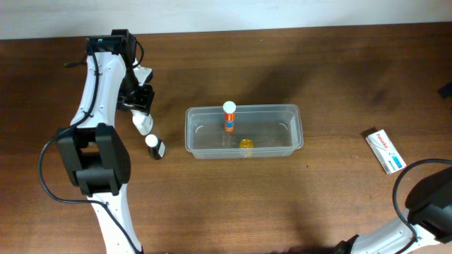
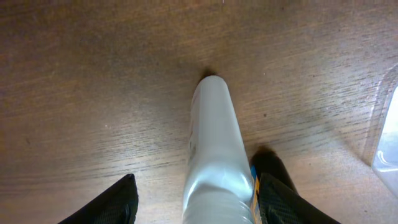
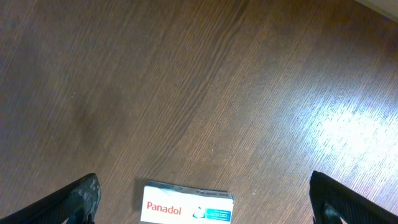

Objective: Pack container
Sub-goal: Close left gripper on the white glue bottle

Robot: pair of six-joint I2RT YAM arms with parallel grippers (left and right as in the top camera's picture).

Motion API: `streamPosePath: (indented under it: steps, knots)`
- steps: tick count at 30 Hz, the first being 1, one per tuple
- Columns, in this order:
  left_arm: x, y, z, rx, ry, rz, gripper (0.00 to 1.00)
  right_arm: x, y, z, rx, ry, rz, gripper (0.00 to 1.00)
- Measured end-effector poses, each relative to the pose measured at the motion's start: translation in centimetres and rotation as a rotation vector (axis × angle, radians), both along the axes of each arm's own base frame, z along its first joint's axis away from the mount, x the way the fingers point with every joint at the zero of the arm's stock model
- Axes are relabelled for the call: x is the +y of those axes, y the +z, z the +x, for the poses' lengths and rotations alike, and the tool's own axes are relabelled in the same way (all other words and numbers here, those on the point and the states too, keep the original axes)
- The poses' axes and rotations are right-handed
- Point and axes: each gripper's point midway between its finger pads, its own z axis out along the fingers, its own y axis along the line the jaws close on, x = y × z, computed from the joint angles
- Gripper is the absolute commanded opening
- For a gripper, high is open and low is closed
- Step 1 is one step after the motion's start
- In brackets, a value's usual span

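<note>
The container, a clear rectangular tub, sits mid-table; a corner of it shows at the right edge of the left wrist view. Inside it stand an orange-and-white tube and a small yellow item. My left gripper straddles a white bottle. The right finger is against the bottle and the left finger stands apart from it. My right gripper hangs wide open over a Panadol box.
A small bottle with a white cap lies just right of the white bottle, between it and the tub. The left arm's base stands at the left. The wooden table's far edge runs along the top.
</note>
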Motion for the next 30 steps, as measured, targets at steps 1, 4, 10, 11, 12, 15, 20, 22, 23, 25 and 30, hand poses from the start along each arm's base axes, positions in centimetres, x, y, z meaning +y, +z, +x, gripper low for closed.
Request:
streamPosePath:
  steps: [1, 4, 10, 11, 12, 15, 20, 22, 23, 25, 30]
  knots:
    - [0.00, -0.02, 0.06, -0.002, 0.000, 0.000, 0.62, 0.00, 0.00, 0.00, 0.000, 0.000, 0.000, 0.98]
    - [0.00, -0.09, 0.06, -0.002, 0.000, 0.000, 0.61, 0.00, 0.00, 0.01, -0.001, 0.000, 0.000, 0.98]
    - [0.00, -0.19, -0.03, 0.002, 0.000, 0.000, 0.54, 0.00, 0.00, 0.00, 0.000, 0.000, 0.000, 0.98]
    - [0.00, -0.20, -0.04, 0.002, 0.001, 0.000, 0.52, 0.00, 0.00, 0.01, -0.001, 0.000, 0.000, 0.98]
    - [-0.01, -0.20, -0.04, 0.002, 0.000, 0.000, 0.49, -0.01, 0.00, 0.01, 0.000, 0.000, 0.000, 0.98]
    - [-0.05, -0.20, -0.04, 0.002, 0.000, -0.003, 0.43, -0.01, 0.00, 0.01, 0.000, 0.001, 0.000, 0.98]
    - [-0.07, -0.21, -0.05, 0.003, -0.001, -0.004, 0.36, -0.01, 0.00, 0.01, 0.000, 0.000, 0.000, 0.98]
    - [-0.08, -0.21, -0.05, 0.003, -0.001, -0.005, 0.35, 0.00, 0.00, 0.01, -0.001, 0.000, 0.000, 0.98]
    - [-0.11, -0.21, -0.05, 0.003, 0.000, -0.006, 0.33, 0.00, 0.00, 0.00, 0.000, 0.000, 0.000, 0.98]
    - [-0.14, -0.21, -0.06, 0.003, 0.000, -0.007, 0.31, 0.00, 0.00, 0.01, -0.001, 0.000, 0.000, 0.98]
    - [-0.14, -0.21, -0.16, 0.007, 0.000, -0.007, 0.29, -0.01, 0.00, 0.01, 0.000, 0.000, 0.000, 0.98]
